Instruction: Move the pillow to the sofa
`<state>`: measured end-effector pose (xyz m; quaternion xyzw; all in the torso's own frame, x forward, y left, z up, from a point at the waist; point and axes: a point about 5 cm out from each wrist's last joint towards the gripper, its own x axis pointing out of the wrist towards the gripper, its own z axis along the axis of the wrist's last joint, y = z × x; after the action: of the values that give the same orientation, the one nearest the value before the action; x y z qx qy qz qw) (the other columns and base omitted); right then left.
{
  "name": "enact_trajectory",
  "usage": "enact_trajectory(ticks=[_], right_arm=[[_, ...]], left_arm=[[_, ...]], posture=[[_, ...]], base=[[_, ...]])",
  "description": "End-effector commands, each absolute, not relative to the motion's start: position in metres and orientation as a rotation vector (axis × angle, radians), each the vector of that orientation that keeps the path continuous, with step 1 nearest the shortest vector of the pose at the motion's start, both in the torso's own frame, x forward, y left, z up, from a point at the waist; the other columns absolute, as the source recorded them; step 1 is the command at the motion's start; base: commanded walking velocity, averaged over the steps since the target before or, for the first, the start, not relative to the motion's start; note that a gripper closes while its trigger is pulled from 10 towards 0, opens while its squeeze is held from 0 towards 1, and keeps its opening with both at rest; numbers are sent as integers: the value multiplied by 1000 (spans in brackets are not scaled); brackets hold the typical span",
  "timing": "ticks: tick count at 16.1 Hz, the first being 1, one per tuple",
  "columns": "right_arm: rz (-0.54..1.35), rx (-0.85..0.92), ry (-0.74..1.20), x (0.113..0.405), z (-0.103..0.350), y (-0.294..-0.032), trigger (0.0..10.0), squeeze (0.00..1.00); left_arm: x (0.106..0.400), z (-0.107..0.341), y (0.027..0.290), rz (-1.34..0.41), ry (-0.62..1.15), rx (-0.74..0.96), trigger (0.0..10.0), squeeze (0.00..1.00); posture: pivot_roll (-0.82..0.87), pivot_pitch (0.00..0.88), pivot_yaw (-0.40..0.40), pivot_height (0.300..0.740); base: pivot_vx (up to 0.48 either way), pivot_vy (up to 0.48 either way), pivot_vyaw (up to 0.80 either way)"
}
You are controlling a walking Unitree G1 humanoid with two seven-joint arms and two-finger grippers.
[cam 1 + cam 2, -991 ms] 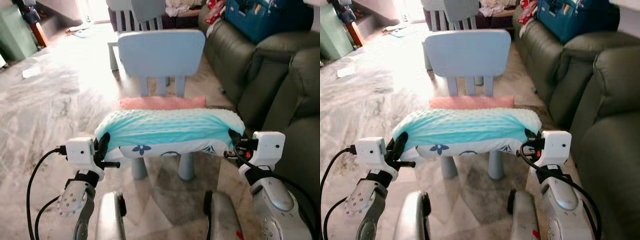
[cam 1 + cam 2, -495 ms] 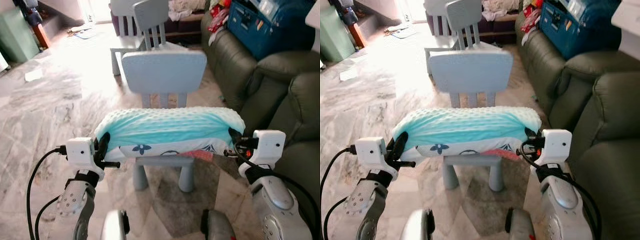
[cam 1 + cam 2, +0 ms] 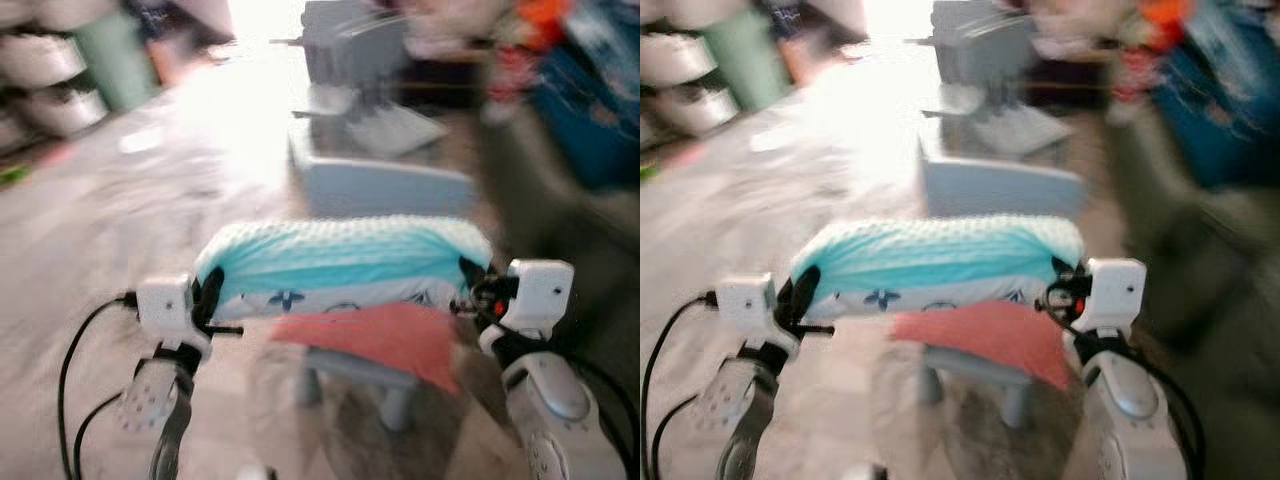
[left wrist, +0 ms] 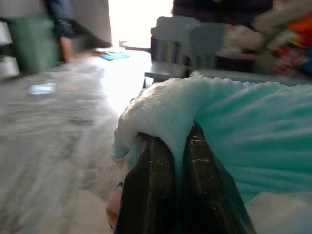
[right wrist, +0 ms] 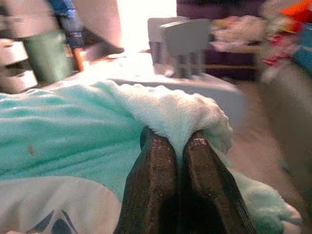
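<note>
Pillow (image 3: 340,262): we see it spanning both grippers.
Left gripper (image 4: 170,146): pinches its 9 o'clock end.
Right gripper (image 5: 176,141): pinches its 3 o'clock end.

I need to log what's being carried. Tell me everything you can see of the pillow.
The pillow is oblong and soft, with a fuzzy, bumpy turquoise top fading to white at its ends and a white underside printed with dark blue shapes. It hangs level in the air, pinched at one end by the left gripper and at the other by the right gripper. A pink pillow shows just below it, above a pale blue chair.
</note>
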<state>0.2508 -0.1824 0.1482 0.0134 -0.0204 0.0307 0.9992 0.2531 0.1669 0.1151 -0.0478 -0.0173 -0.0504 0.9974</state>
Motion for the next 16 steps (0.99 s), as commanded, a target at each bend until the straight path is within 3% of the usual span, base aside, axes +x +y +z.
enact_trajectory(ticks=[1, 2, 3, 8, 9, 11, 12, 16], right_arm=[[7, 25, -64, 250, 153, -190, 0, 0], [7, 22, -65, 250, 154, -191, 0, 0], [7, 23, -65, 249, 154, -191, 0, 0], [12, 20, -66, 250, 154, -191, 0, 0], [14, 19, -67, 251, 155, -191, 0, 0], [14, 19, -68, 250, 155, -191, 0, 0], [14, 19, -68, 251, 155, -191, 0, 0], [15, 26, -56, 250, 154, -191, 0, 0]], left_arm=[[252, 113, 179, -60, -20, -70, 0, 0], [252, 112, 178, -62, -10, -69, 1137, 0], [252, 111, 177, -70, -7, -71, 3608, 0], [252, 110, 175, -74, 1, -72, 3686, 0], [252, 109, 174, -83, 11, -67, 7490, 0], [252, 107, 173, -84, 17, -65, 9451, 0], [252, 107, 173, -84, 25, -64, 10000, 0], [255, 105, 171, -88, 52, -61, 10000, 0]], posture=[[-152, 0, 60, 740], [-154, 0, 61, 740], [-154, 0, 60, 740], [-153, 0, 53, 740], [-153, 0, 53, 740], [-152, 0, 52, 740], [-154, 0, 51, 740], [-155, 0, 44, 740]], base=[[0, 0, 0], [0, 0, 0], [0, 0, 0], [0, 0, 0], [0, 0, 0], [0, 0, 0], [0, 0, 0], [0, 0, 0]])
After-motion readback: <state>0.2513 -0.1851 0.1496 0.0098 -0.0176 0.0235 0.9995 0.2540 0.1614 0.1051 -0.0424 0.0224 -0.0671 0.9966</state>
